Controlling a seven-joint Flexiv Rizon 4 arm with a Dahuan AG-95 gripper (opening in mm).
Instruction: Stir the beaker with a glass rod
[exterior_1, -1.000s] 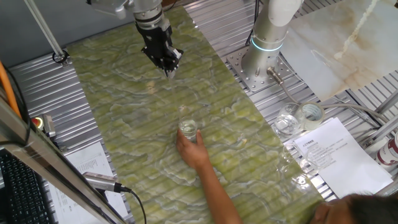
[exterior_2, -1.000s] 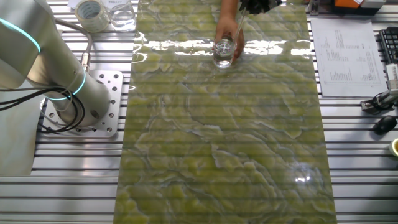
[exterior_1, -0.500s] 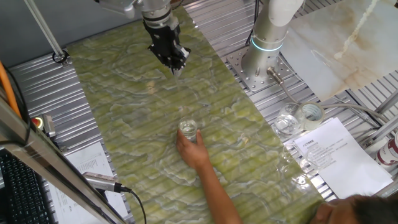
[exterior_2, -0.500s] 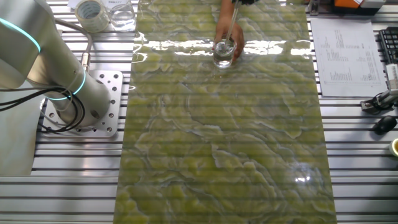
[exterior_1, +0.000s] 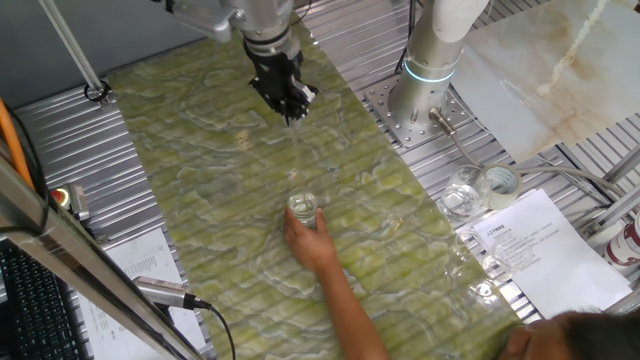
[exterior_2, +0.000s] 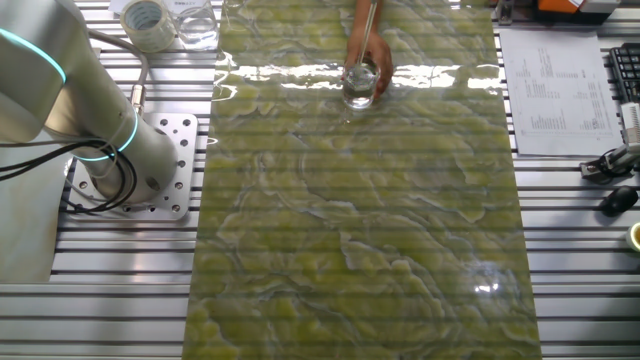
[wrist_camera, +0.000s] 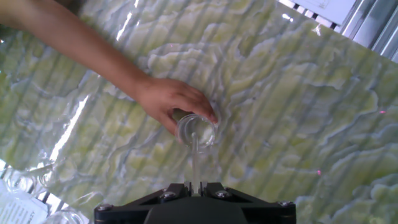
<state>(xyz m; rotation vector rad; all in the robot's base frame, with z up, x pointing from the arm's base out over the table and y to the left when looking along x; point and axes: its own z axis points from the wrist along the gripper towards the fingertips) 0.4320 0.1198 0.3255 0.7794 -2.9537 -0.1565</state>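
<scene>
I see the beaker (exterior_1: 302, 208) standing upright on the green marbled tabletop (exterior_1: 200, 180), roughly mid-width and toward the side nearer the person; any markings on its glass are too faint for me to read. The glass rod (wrist_camera: 195, 158) runs from between the fingers (wrist_camera: 194, 185) down to the beaker, its lower end at or inside the rim, though I cannot tell how deep it reaches. In the hand view the 2 fingers are pressed together on the rod's upper end, gripping it, and in one fixed view the gripper (exterior_1: 291, 108) hangs well above the beaker. A person's hand (wrist_camera: 171, 102) cups the beaker from behind, touching its wall, with the forearm stretching off to the edge of the picture. Off the mat, on the ribbed metal table, I see a clear glass jar (exterior_1: 462, 197) just beside a translucent tape roll (exterior_1: 499, 182), and a printed paper sheet (exterior_1: 540, 250) whose text is too small for me to read. A second printed sheet (exterior_2: 555, 90) lies at the far side, also unreadable. The arm's base (exterior_1: 412, 105) is bolted beside the mat, with a lit cyan ring on its column.
</scene>
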